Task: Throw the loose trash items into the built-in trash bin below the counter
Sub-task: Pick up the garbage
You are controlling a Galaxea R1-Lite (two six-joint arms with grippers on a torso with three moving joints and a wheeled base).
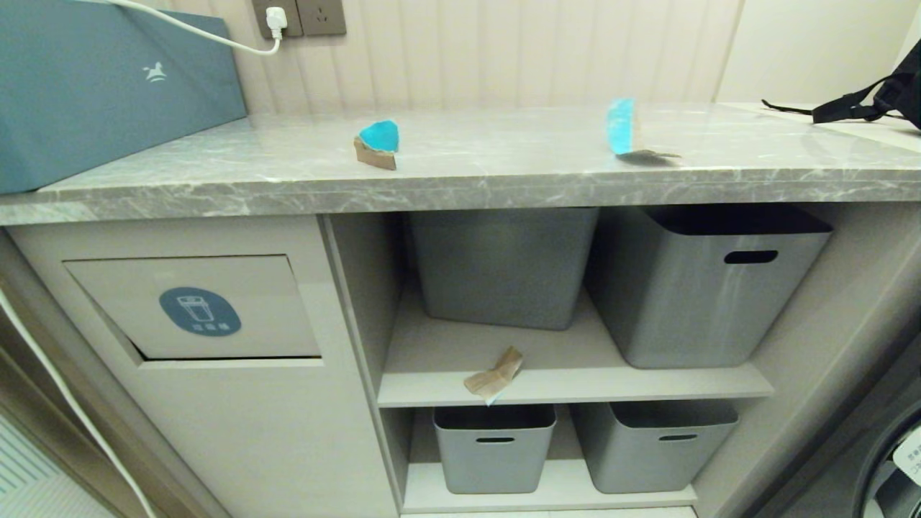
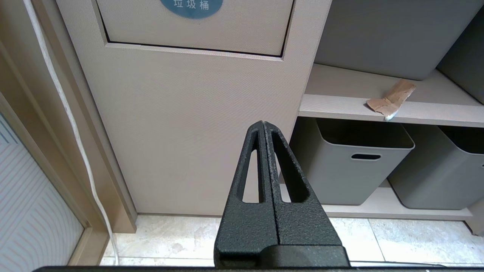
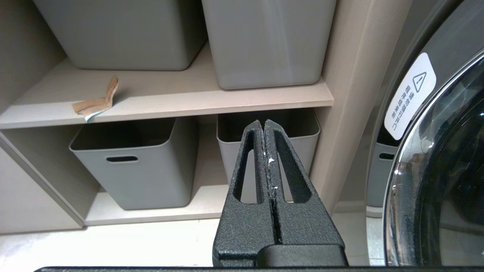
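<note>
Two cardboard scraps lie on the grey marble counter (image 1: 468, 176): one showing cyan over brown (image 1: 377, 144) at the middle left, one standing on edge with its cyan side out (image 1: 623, 128) further right. A third scrap, brown side up (image 1: 495, 375) (image 2: 391, 98) (image 3: 97, 101), rests at the front edge of the upper shelf. The built-in trash bin (image 1: 194, 306) (image 2: 196, 26) is the beige flap with a blue oval badge, below the counter at the left, flap closed. My left gripper (image 2: 263, 122) is shut and empty, low before the cabinet front. My right gripper (image 3: 263, 121) is shut and empty before the lower tubs. Neither arm shows in the head view.
Grey tubs (image 1: 709, 284) (image 1: 495, 446) stand on both shelves. A teal box (image 1: 108, 86) sits at the counter's left with a white cable (image 1: 209, 36) over it. A washing machine door (image 3: 438, 170) is at the right. A black strap (image 1: 856, 104) lies on the far right counter.
</note>
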